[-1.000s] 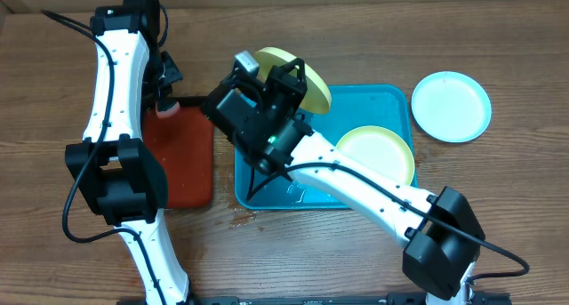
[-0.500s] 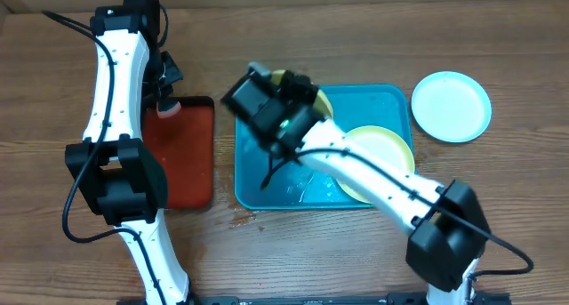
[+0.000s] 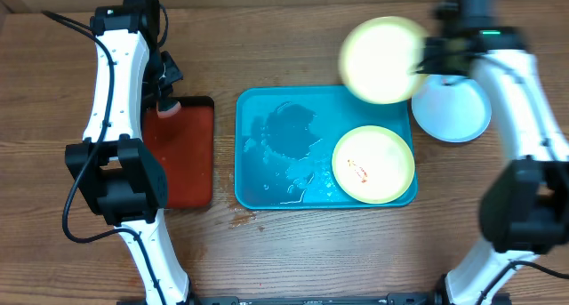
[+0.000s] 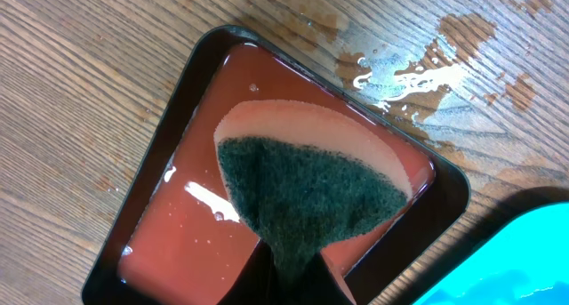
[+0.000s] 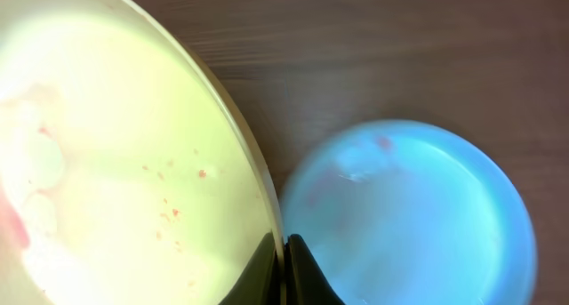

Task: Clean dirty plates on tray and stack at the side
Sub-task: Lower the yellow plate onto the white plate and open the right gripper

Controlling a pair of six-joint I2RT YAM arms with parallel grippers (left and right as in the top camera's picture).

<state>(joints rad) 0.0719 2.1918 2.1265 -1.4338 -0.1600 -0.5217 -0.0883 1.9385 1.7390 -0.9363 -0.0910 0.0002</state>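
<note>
My right gripper (image 3: 425, 63) (image 5: 283, 252) is shut on the rim of a yellow-green plate (image 3: 382, 60) (image 5: 116, 163), held in the air behind the tray's right end. Small red specks dot its pale face. Just to its right, a light blue plate (image 3: 453, 109) (image 5: 418, 216) lies on the table. A second yellow-green plate (image 3: 373, 164) with an orange smear lies in the right half of the turquoise tray (image 3: 258, 109). My left gripper (image 3: 165, 99) (image 4: 293, 278) is shut on a dark green sponge (image 4: 302, 185) with a pale back, hanging over the red tray.
A black-rimmed red tray (image 3: 182, 163) (image 4: 178, 225) holding liquid sits left of the turquoise tray, whose corner (image 4: 524, 260) shows in the left wrist view. Water pools in the turquoise tray's left half (image 3: 284, 145). Wet patches mark the wood (image 4: 418, 69).
My right arm has swung the yellow-green plate from over the tray's back left across to the right, beside the light blue plate. The left arm has not moved.
</note>
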